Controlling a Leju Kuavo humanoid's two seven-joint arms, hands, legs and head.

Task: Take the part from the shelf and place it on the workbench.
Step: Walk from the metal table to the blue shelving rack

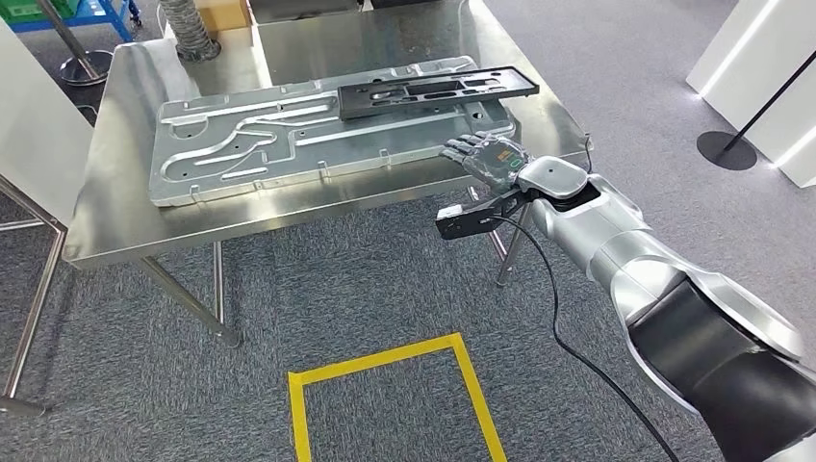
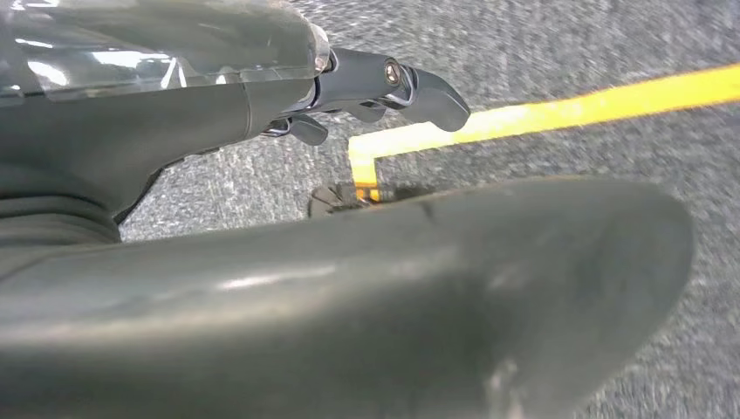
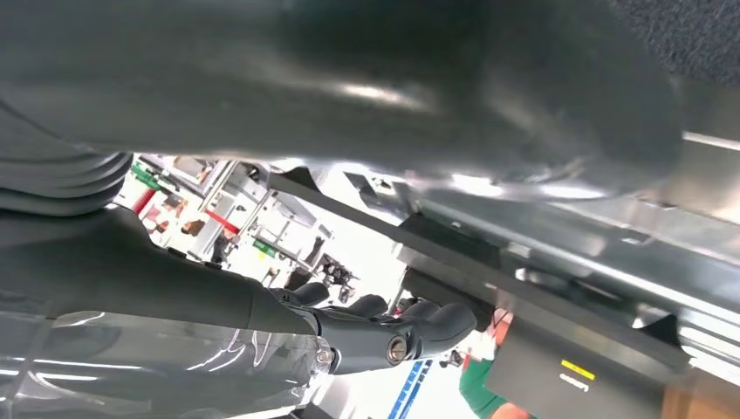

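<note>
A long black part point(image 1: 438, 91) lies flat on a large silver stamped plate point(image 1: 250, 144), its right end jutting past the plate. Both rest on the steel workbench point(image 1: 125, 221). My right hand point(image 1: 486, 154) hovers at the bench's front right edge, just below the part. Its fingers are stretched out toward the plate and it holds nothing. In the right wrist view the right hand point(image 3: 393, 336) is close to the black part point(image 3: 524, 288), with nothing in its grasp. In the left wrist view my left hand point(image 2: 384, 83) hangs over the carpet and holds nothing.
A yellow tape square point(image 1: 385, 361) marks the grey carpet in front of the bench. A stanchion base point(image 1: 726, 149) and white panels stand to the right. A ribbed hose point(image 1: 188, 29) sits at the back of the bench. A black cable point(image 1: 558, 318) hangs from my right wrist.
</note>
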